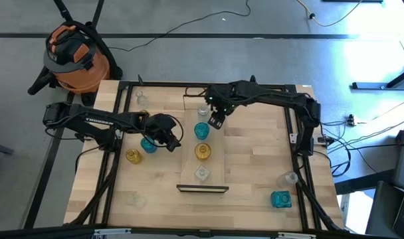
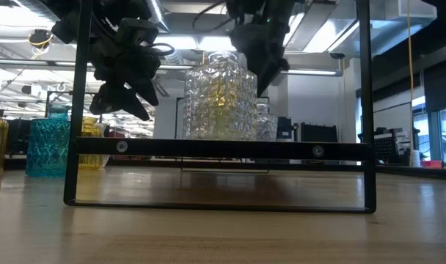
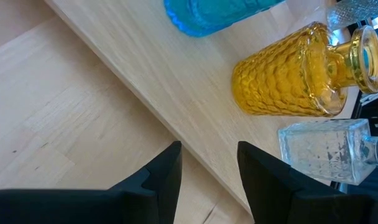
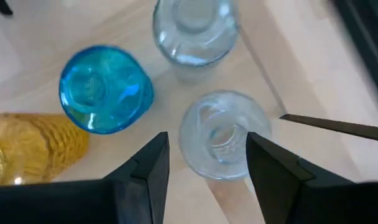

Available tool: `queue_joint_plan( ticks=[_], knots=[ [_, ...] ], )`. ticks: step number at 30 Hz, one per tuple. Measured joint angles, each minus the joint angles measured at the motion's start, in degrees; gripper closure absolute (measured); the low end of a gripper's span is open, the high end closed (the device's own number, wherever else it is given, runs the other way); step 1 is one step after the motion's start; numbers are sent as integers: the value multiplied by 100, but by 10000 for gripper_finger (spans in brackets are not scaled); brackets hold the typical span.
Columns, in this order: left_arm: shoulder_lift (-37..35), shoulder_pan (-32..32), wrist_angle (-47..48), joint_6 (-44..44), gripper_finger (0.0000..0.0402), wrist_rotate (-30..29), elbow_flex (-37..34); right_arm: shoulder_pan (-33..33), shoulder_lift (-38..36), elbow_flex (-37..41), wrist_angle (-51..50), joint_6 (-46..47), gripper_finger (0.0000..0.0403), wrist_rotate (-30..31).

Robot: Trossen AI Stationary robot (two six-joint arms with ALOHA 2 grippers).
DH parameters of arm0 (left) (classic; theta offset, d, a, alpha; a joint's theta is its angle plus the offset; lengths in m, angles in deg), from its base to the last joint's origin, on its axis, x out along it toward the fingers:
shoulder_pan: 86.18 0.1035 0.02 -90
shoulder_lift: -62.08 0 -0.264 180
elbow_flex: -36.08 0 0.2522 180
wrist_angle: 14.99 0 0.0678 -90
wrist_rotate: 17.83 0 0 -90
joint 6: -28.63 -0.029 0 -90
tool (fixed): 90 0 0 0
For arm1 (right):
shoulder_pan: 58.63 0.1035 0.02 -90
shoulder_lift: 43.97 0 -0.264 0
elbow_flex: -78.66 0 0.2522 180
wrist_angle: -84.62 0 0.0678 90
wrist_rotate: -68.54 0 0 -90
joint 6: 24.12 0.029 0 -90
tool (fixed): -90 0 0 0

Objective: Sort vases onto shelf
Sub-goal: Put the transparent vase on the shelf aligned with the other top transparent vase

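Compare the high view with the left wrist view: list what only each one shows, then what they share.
Only the high view: the right gripper hanging open over the shelf's far end, an orange shop vacuum beyond the table, a teal vase and a clear vase off the shelf near the right corner.

Only the left wrist view: the amber vase's dimpled texture and gold rim, and the empty gap between the left gripper's fingers.

Both: the open left gripper beside the shelf, and the amber vase standing on it.
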Motion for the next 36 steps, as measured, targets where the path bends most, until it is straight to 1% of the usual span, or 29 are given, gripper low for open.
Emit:
queue_joint_plan(
  ticks=[6, 13, 18, 24, 28, 32, 36],
  knots=[
    [0, 2, 0, 0, 253, -6, 0, -27, -107, -173, -696, 530, 228, 446],
    [0, 2, -1, 0, 253, -11, 0, -93, -92, 606, -872, 667, 228, 474],
    [0, 2, -1, 0, 253, -11, 0, -228, -83, 1017, -620, 856, 228, 758],
    [0, 2, -1, -3, 253, -13, 0, -392, -83, 1066, -177, 889, 228, 548],
    [0, 0, 1, -3, 253, -15, 0, -422, -83, 1066, -91, 890, 228, 496],
    [0, 2, -1, 0, 253, -15, 0, -420, -83, 1066, -257, 888, 228, 517],
    [-2, 0, -1, -14, 253, -44, 0, -420, -83, 992, -757, 890, 228, 797]
  ],
)
